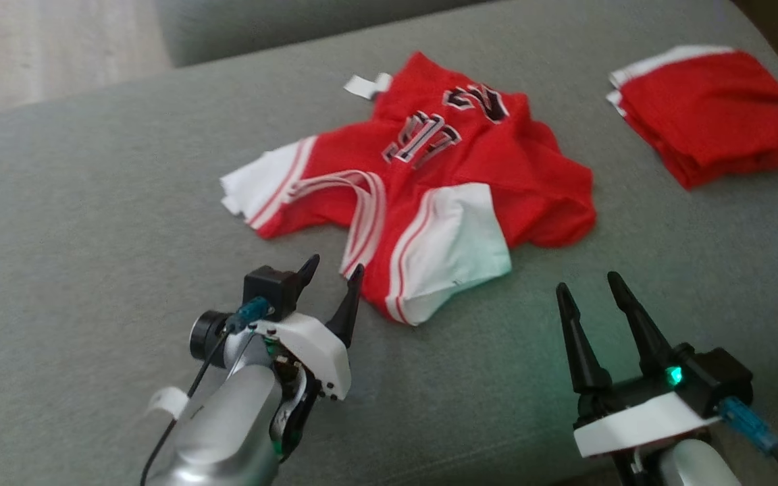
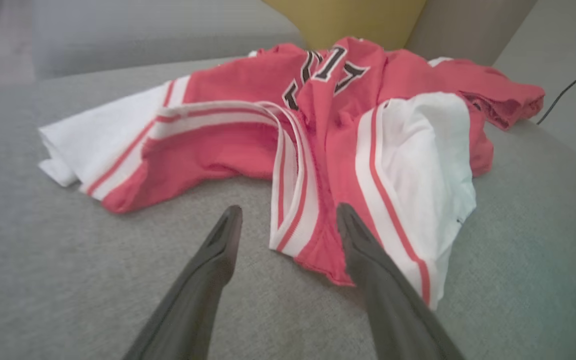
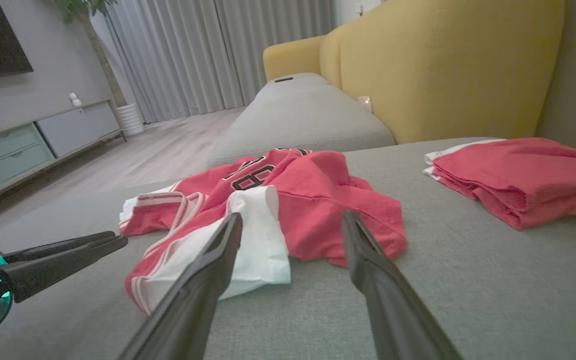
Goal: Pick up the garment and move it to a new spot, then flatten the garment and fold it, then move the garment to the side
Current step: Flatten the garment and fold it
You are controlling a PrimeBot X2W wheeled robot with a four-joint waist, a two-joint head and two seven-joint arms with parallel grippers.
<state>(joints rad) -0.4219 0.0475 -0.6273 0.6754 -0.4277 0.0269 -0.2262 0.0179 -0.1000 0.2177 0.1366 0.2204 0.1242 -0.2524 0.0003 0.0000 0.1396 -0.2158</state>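
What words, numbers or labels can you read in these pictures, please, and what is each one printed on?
Crumpled red garment: black, white-edged characters, creased and partly hidden; not readable with any certainty, though one may be an "8" in the right wrist view.
White tag at its far edge: too small and blurred to read.
Folded red garment: no text visible.

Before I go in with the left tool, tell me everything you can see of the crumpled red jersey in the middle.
The crumpled jersey is red, in thin, soft-looking fabric, with white panels edged in red-and-white stripes and black, white-outlined numerals partly lost in folds. A white flap sticks out at its far edge. It lies bunched and wrinkled, not flattened, on the grey cushion. The open left tool is at its near striped hem; whether they touch cannot be told.
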